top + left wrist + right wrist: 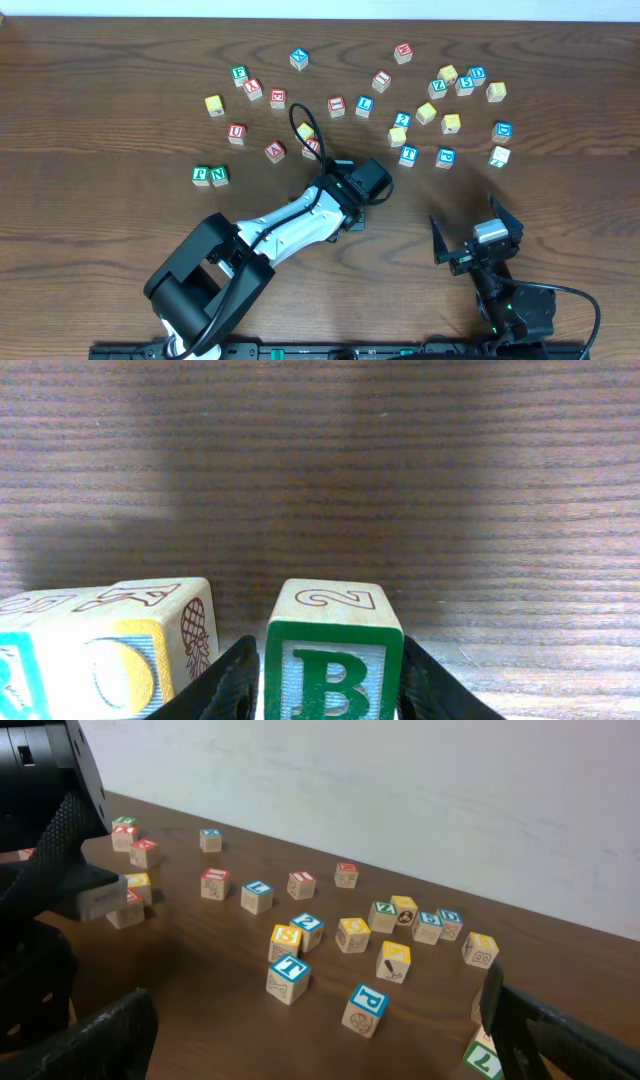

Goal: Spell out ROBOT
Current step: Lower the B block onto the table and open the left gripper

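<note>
My left gripper (pixel 333 695) is shut on a green B block (pixel 333 660), which shows a 2 on its side face, low at the wooden table. Just left of it stands a block with a yellow O face and a pineapple side (pixel 130 650). A third block with a blue letter (pixel 15 670) is cut off at the left edge. In the overhead view the left gripper (pixel 356 205) hides these blocks. My right gripper (pixel 478 235) is open and empty above bare table, also seen in the right wrist view (pixel 320 1050). A blue T block (pixel 288 978) lies ahead of it.
Many letter blocks lie scattered across the far half of the table. They include a blue P (pixel 365 1009), a green-lettered block (pixel 483 1060), a blue T (pixel 407 155) and a green pair at the left (pixel 210 175). A black cable (pixel 300 125) loops above the left arm.
</note>
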You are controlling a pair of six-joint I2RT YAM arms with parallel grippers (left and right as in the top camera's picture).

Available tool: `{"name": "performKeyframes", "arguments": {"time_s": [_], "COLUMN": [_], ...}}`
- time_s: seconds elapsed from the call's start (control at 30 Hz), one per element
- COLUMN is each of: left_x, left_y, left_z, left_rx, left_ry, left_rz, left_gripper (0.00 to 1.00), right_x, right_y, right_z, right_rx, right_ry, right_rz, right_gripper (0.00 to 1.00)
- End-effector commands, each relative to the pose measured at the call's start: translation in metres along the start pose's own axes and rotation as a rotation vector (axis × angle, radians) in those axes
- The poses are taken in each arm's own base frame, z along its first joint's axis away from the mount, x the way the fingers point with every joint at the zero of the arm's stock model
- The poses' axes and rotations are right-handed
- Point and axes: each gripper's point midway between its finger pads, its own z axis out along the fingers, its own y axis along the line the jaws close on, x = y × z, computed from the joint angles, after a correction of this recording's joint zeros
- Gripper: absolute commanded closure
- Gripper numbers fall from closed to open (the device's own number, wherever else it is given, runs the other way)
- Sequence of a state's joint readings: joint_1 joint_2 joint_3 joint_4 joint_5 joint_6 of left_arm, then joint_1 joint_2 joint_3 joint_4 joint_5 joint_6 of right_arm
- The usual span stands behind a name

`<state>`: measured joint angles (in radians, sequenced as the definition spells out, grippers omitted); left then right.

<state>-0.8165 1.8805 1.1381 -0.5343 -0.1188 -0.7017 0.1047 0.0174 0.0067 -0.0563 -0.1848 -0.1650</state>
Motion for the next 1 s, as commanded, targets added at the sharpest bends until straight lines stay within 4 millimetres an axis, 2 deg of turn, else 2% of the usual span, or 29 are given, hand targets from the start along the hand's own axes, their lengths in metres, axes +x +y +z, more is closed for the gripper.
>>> {"name": "performKeyframes", "arguments": {"time_s": [0.0, 0.7, 0.97], "left_x": [-0.004, -0.028, -0.059], "left_y": [0.003, -0.012, -0.026], "left_z": [-0.005, -0.038, -0.097], "left_rx": [-0.009, 0.063, 0.185], "left_ry": [-0.025, -0.113, -0.284], "left_rz": [0.027, 0.071, 0.132], "left_gripper": [0.58, 0.57, 0.56], "right_x": [0.001, 0.001, 0.001], "right_y": [-0.001, -0.001, -0.001], "right_z": [0.000, 0.000, 0.000], "right_rx": [0.006, 0.006, 0.006], "right_ry": [0.000, 0.000, 0.000], "right_rz": [0.011, 0.011, 0.011], "right_gripper": [0.01, 0.01, 0.01]}}
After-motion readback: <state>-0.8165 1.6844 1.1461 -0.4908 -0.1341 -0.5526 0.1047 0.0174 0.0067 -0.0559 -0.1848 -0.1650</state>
